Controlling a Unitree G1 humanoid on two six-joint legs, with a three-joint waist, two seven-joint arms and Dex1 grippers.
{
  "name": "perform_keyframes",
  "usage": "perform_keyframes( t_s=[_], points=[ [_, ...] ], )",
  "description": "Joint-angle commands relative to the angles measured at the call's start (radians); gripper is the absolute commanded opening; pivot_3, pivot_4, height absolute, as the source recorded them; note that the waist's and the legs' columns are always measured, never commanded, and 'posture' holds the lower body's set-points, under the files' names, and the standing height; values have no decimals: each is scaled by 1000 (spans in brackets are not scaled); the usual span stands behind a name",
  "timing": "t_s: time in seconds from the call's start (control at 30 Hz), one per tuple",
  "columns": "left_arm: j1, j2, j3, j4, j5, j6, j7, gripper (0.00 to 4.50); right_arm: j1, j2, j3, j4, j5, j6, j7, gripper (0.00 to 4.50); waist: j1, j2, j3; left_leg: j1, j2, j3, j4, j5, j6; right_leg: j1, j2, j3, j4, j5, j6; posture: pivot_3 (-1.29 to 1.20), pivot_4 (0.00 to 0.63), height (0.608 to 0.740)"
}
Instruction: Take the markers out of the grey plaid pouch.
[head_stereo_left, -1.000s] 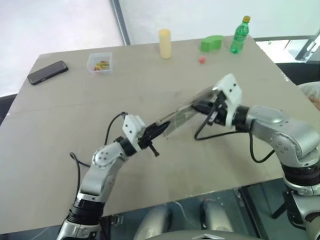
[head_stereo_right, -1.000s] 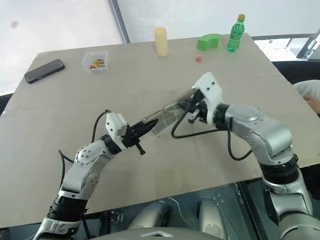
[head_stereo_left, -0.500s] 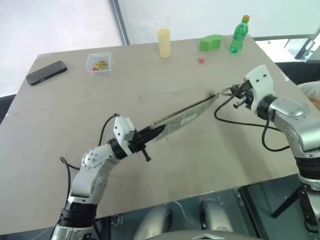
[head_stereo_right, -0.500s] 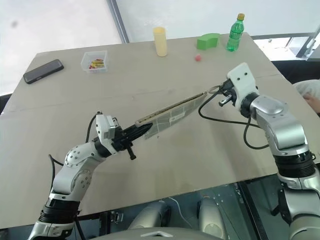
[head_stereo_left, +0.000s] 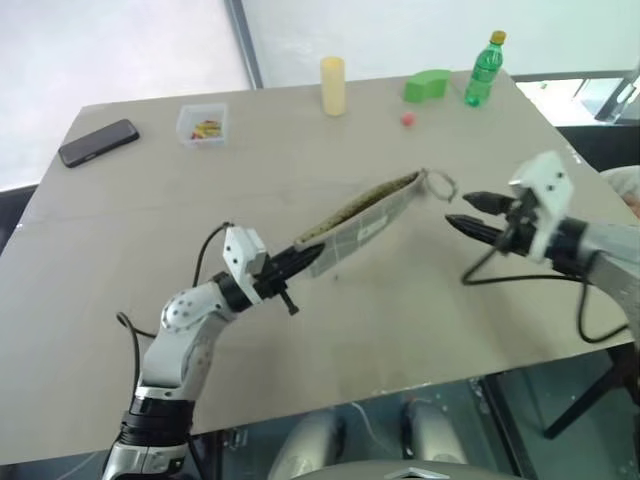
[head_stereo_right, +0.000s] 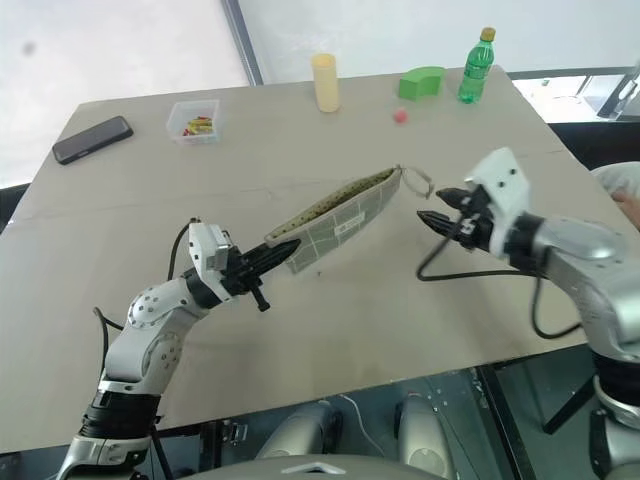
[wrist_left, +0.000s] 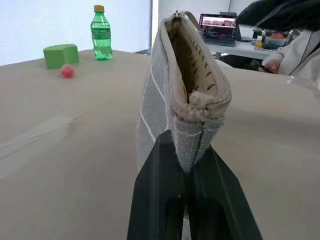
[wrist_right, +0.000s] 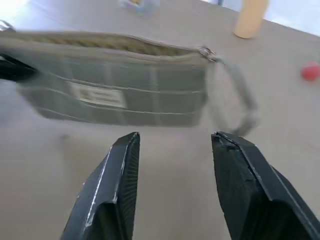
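L arm reaches fwd over the near-left part of the table (head_stereo_left: 150, 200), forearm angled up and toward centre. L gripper (head_stereo_left: 296, 262) clamped tight on the near end of the grey plaid pouch (head_stereo_left: 362, 215), both black fingers (wrist_left: 165, 200) pinching the seam; L wrist view has the fabric wedged between them. Pouch is lifted off the table, slanting up and away from the L gripper toward the far right, zip edge on top and open along its length, olive dotted lining visible inside. Cord loop (head_stereo_left: 441, 185) hangs at the far end. Markers can't be made out inside.

R arm comes in from the right edge, forearm roughly level, gripper pointing toward the pouch's loop end. R gripper (head_stereo_left: 470, 212) has fingers (wrist_right: 117, 185) apart w/ nothing between them, near the loop but not touching; R wrist view faces the pouch's side w/ its pale label.

Surface: beige table, mostly bare in the middle. Far edge: yellow cylinder (head_stereo_left: 332, 85), green block (head_stereo_left: 426, 85), green bottle (head_stereo_left: 483, 68), small red ball (head_stereo_left: 407, 119) just in front of the block. Far left: clear box (head_stereo_left: 201, 125) w/ small coloured bits, black phone (head_stereo_left: 97, 142) near the left edge. Beyond the table: pale wall or screen w/ a dark post. L wrist view also has a desk w/ a laptop (wrist_left: 218, 28) in the background and a person's hand (wrist_left: 272, 60) in a white sleeve
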Motion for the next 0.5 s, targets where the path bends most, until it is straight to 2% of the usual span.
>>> perform_keyframes(
  t_s=[0.03, 0.1, 0.13, 0.3, 0.5],
  points=[
    [-18, 4, 9, -10, 8, -18, -13, 0, -90, 48, -8, -42, 107, 64, -88, 1154, -4, 0, 0, 1, 0, 1, 0, 0, 0, 0, 0, 1, 0, 0, 0, 0, 150, 740],
    [-22, 3, 2, -7, 14, -26, -26, 0, -139, 102, 91, -36, 62, 62, -143, 183, -5, 0, 0, 2, 1, 1, 0, 0, 0, 0, 1, 1, 1, 0, 0, 0, 150, 740],
    [-23, 0, -1, -7, 16, -29, -30, 0, -156, 121, 143, -27, 25, 52, -161, 33, -5, 0, 0, 2, 1, 1, 0, 0, 0, 1, 1, 1, 1, 0, 0, 0, 150, 740],
    [-29, -13, -7, -4, 24, -34, -36, 0, -205, 190, 343, 59, -133, 3, -204, 33, 1, 0, 0, -1, -1, 0, 0, 0, 0, -1, -1, 0, 0, 0, 0, 0, 150, 740],
    [-18, -24, -17, -12, 41, -48, -37, 0, -226, 166, 476, 108, -225, -16, -133, 33, -4, 0, 0, -3, -2, -1, 1, 0, 0, -3, -1, -1, 0, 0, 0, 0, 150, 740]
  ],
)
